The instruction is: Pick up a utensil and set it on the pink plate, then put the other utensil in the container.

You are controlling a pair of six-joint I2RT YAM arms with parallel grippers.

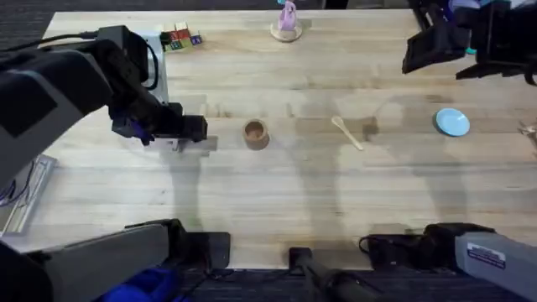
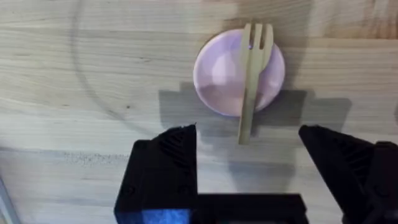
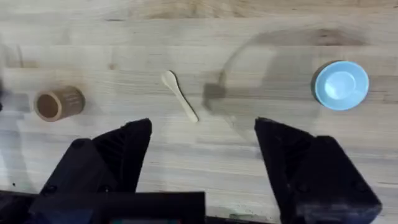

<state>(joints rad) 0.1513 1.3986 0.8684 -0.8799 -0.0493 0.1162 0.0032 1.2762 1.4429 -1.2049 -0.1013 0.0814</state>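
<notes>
Left gripper [image 2: 249, 168]: black fingers spread apart, nothing between them, hovering over the small round pale pink plate [image 2: 217, 81]. The small light wooden fork [image 2: 252, 81] lies across that plate, tines over the far rim, handle end overhanging the near rim onto the wood toward the gripper (released, not touching the fingers). From overhead the left gripper [image 1: 191, 127] sits at the table's left side, just beside the small brown wooden-looking cylindrical cup [image 1: 256, 133], which stands upright with its mouth open.

Right gripper [image 3: 202, 155]: black fingers wide apart, empty, held high over the table. Below it the small light wooden spoon with an oval bowl [image 3: 179, 94] lies flat on the bare wood, between the brown cup [image 3: 57, 103] and a light blue round plate [image 3: 339, 84], apart from both. Overhead, the spoon [image 1: 346, 132] rests right of the cup, well apart from it, and the blue plate [image 1: 452, 122] is farther right.

Far edge of the light wooden table [image 1: 268, 193]: a pink figure on a round base [image 1: 287, 20] and some small coloured blocks [image 1: 180, 37].
</notes>
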